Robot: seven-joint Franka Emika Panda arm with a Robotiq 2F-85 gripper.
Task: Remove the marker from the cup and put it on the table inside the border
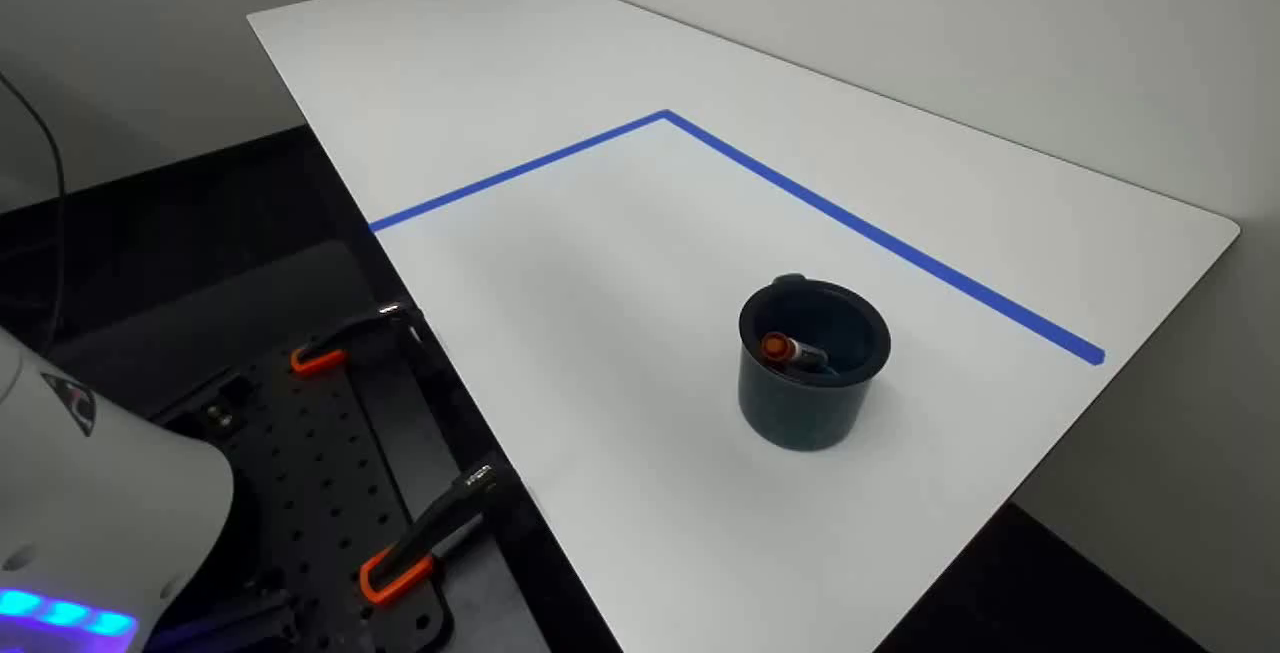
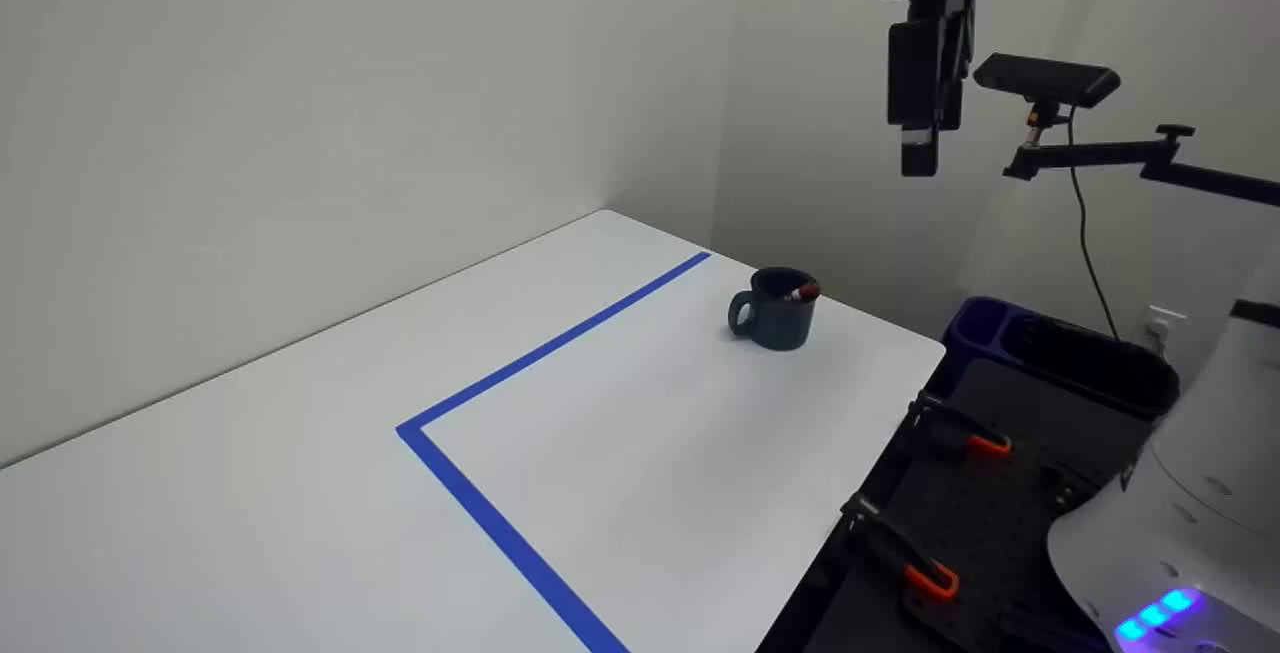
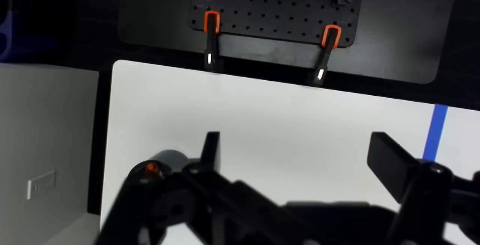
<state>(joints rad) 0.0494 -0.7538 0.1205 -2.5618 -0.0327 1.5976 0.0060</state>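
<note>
The tool (image 3: 296,151) hangs high above the table (image 1: 640,493), its fingers spread wide; the marker (image 1: 795,350) leans inside the dark cup (image 1: 805,423), lower than the tool, its orange-red end at the rim; in the wrist view the cup is partly hidden behind the tool's finger on that view's left; the blue border (image 1: 860,225) also lies below the tool, a stretch of it showing past the opposite finger; the cup, marker included, stands within that border.

Hand (image 3: 294,155) high in the air, both fingers (image 3: 390,164) downward and wide apart
</note>
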